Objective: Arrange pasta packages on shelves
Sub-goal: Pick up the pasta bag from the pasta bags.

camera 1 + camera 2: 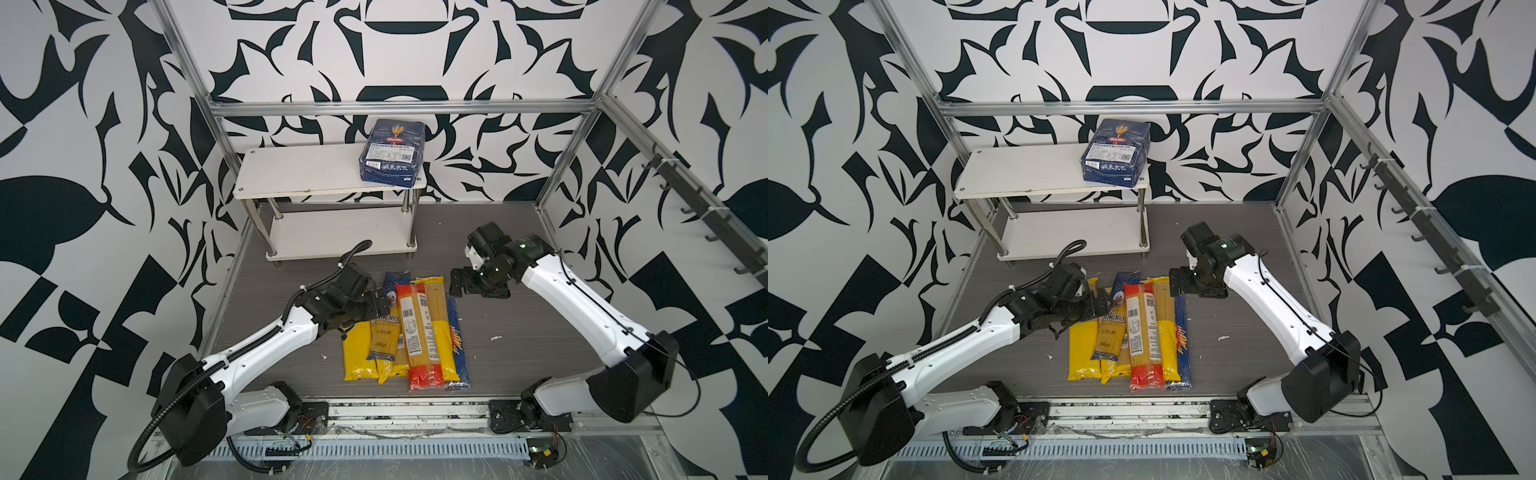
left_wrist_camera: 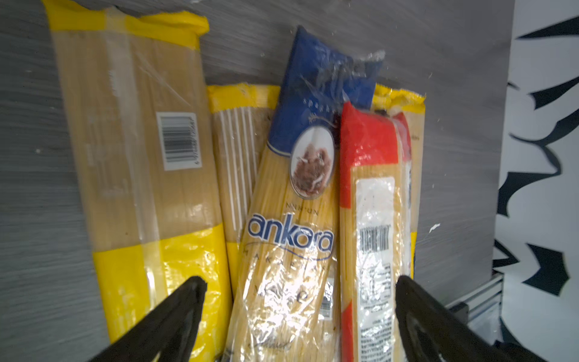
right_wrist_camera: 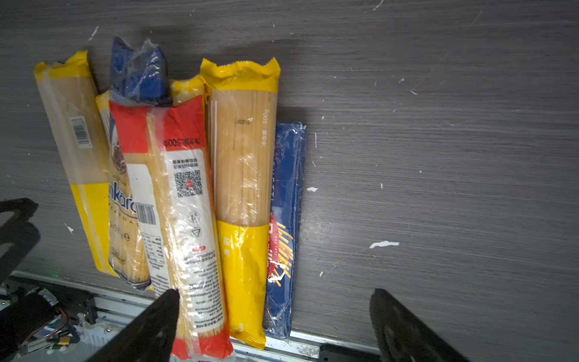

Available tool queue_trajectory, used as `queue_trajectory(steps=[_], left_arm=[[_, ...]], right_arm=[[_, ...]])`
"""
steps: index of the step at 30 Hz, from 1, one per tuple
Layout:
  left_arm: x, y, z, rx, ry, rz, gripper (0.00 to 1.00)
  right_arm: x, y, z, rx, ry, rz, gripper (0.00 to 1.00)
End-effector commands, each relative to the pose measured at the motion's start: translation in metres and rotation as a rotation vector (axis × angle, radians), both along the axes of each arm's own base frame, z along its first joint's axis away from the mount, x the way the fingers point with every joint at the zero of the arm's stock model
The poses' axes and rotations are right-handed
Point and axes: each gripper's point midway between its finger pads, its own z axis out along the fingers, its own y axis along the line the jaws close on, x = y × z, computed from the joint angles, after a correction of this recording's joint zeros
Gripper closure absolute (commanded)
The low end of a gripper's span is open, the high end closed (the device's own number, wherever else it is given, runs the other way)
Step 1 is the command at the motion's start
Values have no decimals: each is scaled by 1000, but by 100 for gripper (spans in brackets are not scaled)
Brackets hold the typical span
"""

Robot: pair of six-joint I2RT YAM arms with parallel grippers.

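Pasta packages (image 1: 415, 328) lie by the left jaws and right jaws, both spread wide, empty.

Long plastic spaghetti packs lay side by side on the grey wood-grain desk (image 3: 438, 141). A red-ended clear pack (image 3: 185, 219) overlapped a blue-topped Ankara pack (image 3: 125, 194), with a yellow-ended pack (image 3: 242, 175) and a flat dark-blue pack (image 3: 286, 188) alongside. The right gripper (image 3: 275, 293) had its black jaws spread wide.
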Motion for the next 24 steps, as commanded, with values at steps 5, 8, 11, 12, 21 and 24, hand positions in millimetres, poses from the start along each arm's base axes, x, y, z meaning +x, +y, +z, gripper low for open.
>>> queue_trajectory(steps=[5,8,11,12,21,24], left_arm=[[-31,20,-34,127,-9,94,0],[-43,12,-43,142,-28,105,1],[-50,-7,-47,232,-70,16,1],[-51,-10,-52,281,-68,-5,1],[-53,-26,-96,402,-31,-124,1],[-57,-19,-107,385,-26,-111,1]], right_arm=[[-20,-6,26,74,-92,9,2],[-27,-2,34,105,-90,41,2],[-37,-3,44,133,-109,61,2],[-40,-6,48,139,-129,61,2],[-63,-13,54,168,-137,62,2],[-64,-13,59,176,-144,63,2]])
